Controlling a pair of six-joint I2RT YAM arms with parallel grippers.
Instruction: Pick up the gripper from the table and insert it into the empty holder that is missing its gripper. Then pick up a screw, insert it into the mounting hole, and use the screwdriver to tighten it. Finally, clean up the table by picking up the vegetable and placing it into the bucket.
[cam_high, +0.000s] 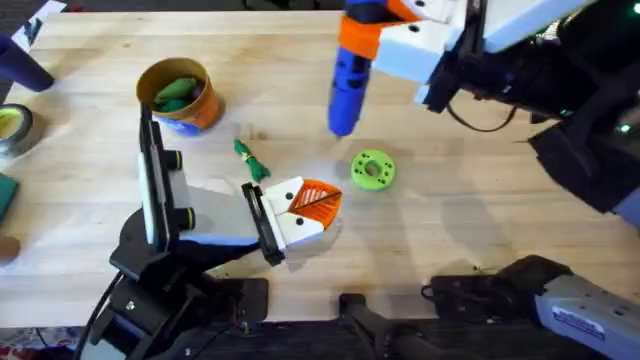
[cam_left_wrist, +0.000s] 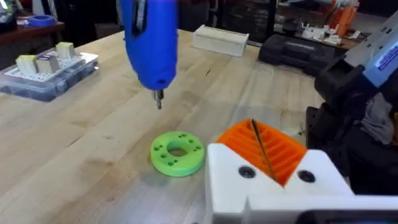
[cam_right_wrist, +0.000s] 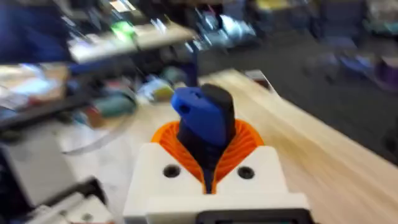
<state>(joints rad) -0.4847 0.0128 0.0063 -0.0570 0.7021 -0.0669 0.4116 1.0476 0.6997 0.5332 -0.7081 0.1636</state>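
The blue screwdriver (cam_high: 348, 85) hangs tip down over the middle of the table, my right gripper (cam_high: 365, 30) shut on its upper end. In the right wrist view the orange pads (cam_right_wrist: 249, 140) clamp its blue body (cam_right_wrist: 202, 115). My left arm is the holder's white shell (cam_high: 205, 210) with a black clamp plate (cam_high: 262, 222). Two white wedge fingers with orange tips sit pressed together at the plate, so the left gripper (cam_high: 328, 200) (cam_left_wrist: 254, 127) is shut on nothing. The green vegetable (cam_high: 250, 160) lies on the table near the orange bucket (cam_high: 205, 110), which holds green pieces.
A round green disc with holes (cam_high: 372, 170) (cam_left_wrist: 177, 152) lies just beyond the left fingertips, under the screwdriver's tip (cam_left_wrist: 158, 99). A grey tape roll (cam_high: 12, 128) sits at the left edge. A clear parts box (cam_left_wrist: 46, 71) and a white box (cam_left_wrist: 221, 38) stand farther off.
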